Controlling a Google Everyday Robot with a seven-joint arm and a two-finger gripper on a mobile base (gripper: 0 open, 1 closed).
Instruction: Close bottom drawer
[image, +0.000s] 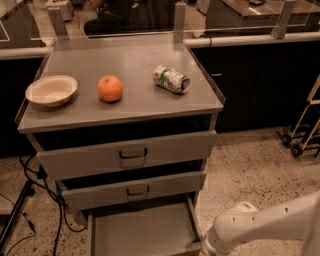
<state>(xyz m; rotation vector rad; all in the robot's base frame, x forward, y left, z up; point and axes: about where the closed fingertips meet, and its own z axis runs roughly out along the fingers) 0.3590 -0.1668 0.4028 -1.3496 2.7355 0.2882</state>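
Observation:
The bottom drawer (142, 231) is the lowest of three grey drawers and stands pulled far out, its shallow tray empty; its front runs off the bottom of the view. My white arm (260, 227) reaches in from the lower right, and its wrist end (216, 242) sits next to the drawer's right front corner. My gripper is below the bottom edge of the view and hidden.
The middle drawer (135, 190) and the top drawer (127, 155) stand slightly ajar. On the cabinet top (135, 65) are a white bowl (51, 90), an orange (110, 88) and a can on its side (171, 79). Cables (35, 200) lie left; a cart (305, 130) stands right.

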